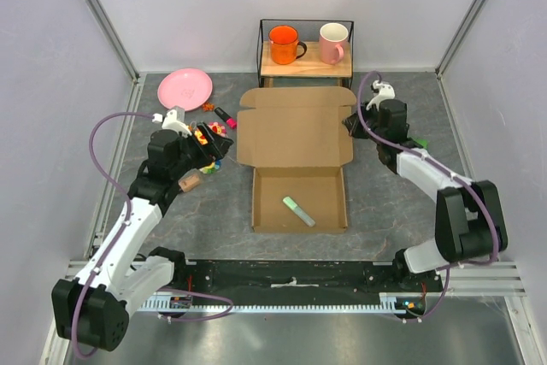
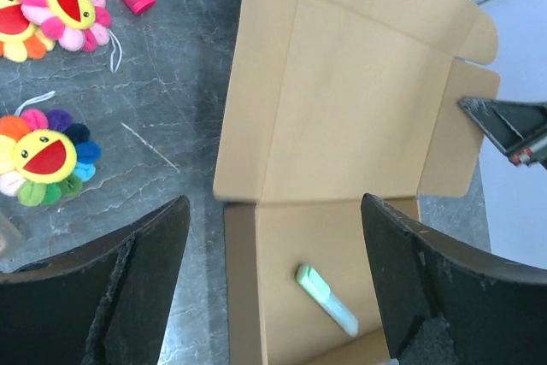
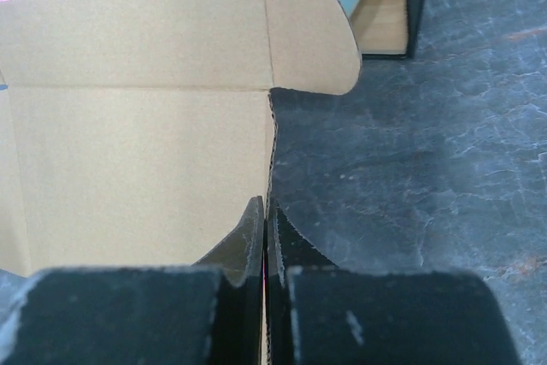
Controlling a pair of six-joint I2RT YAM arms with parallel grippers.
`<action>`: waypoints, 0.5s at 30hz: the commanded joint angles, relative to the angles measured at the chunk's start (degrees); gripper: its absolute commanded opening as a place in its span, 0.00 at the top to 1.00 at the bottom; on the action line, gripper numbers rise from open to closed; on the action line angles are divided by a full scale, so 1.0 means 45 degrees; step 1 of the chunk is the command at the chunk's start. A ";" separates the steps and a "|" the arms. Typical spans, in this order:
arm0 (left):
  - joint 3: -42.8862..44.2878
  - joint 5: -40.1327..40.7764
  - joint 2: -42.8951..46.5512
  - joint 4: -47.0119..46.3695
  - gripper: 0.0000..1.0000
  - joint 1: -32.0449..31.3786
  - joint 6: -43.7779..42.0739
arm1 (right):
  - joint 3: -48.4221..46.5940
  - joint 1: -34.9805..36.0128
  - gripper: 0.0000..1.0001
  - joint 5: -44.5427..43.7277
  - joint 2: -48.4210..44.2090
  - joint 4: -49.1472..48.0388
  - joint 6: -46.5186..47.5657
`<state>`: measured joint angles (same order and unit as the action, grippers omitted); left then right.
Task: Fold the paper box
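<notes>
Evidently, the right gripper [image 3: 265,221] pinches the flap edge of the paper box [image 1: 295,138] between its fingers to fold it, while the left gripper [image 2: 275,211] hangs open.

Brown cardboard paper box [image 1: 295,138] lies open at the centre of the grey table [image 1: 389,207], pale green marker [image 1: 299,211] inside its near tray. Black wire rack [image 1: 306,61] stands behind it; round pink plate [image 1: 185,89] near the far left corner.

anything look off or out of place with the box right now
A pale green marker lies loose and slanted inside the tray half of the open box. It looks out of place: folding the lid over would probably shut it inside. The cardboard shows no visible tears.
</notes>
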<state>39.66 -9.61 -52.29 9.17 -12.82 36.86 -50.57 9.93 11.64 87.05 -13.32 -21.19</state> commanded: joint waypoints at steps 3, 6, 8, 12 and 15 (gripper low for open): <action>-0.0102 -0.0015 -0.0605 -0.1295 0.11 0.0153 -0.0143 | 0.1626 0.0643 1.00 0.0051 -0.2329 -0.1141 0.0549; -0.0219 0.0026 -0.0936 -0.1548 0.09 0.0134 -0.0572 | 0.2251 0.0839 1.00 -0.0339 -0.3248 -0.0967 0.0490; -0.0433 -0.0324 -0.1093 -0.1899 0.07 0.0153 -0.0963 | 0.2467 0.0898 1.00 -0.0612 -0.3736 -0.0713 0.0412; -0.0513 -0.0559 -0.1562 -0.1979 0.05 0.0153 -0.1763 | 0.2877 0.1112 1.00 -0.0867 -0.4420 -0.0380 0.0314; -0.0202 -0.1066 -0.2303 -0.2428 0.05 0.0153 -0.2078 | 0.3072 0.1307 1.00 -0.1004 -0.4714 -0.0302 0.0295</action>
<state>37.58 -10.90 -60.07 2.96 -12.45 32.47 -37.74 14.59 8.67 68.20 -14.44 -19.86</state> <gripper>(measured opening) 0.943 0.010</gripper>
